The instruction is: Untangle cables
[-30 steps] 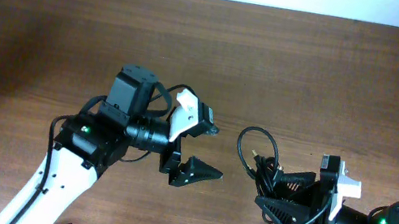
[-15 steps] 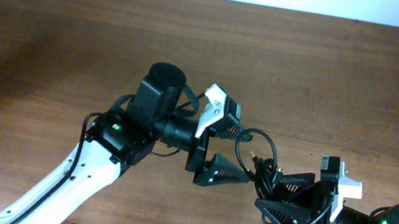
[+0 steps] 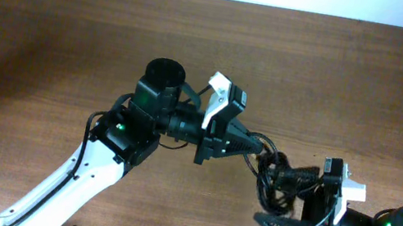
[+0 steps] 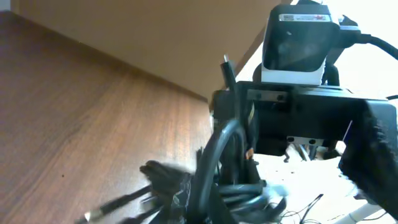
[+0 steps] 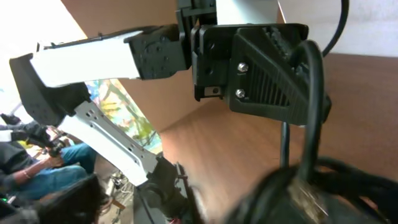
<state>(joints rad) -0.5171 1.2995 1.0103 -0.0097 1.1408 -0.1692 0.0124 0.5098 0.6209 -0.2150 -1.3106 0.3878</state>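
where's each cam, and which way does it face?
Overhead: above the table, looking down; shows left gripper shut on the cables, right gripper open.
Left wrist: faces the right gripper, cables in front.
Right wrist: faces the left gripper and cables.
Shared: wrist views face each other, own fingers unclear; all show cables.

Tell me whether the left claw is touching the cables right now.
Touching. The right wrist view shows the left claw shut on a loop of the cables, the cord pinched at its tips.

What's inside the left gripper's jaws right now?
A loop of the cables; the left gripper is shut on it. Which strand is pinched can't be seen, since the gripper itself covers that spot.
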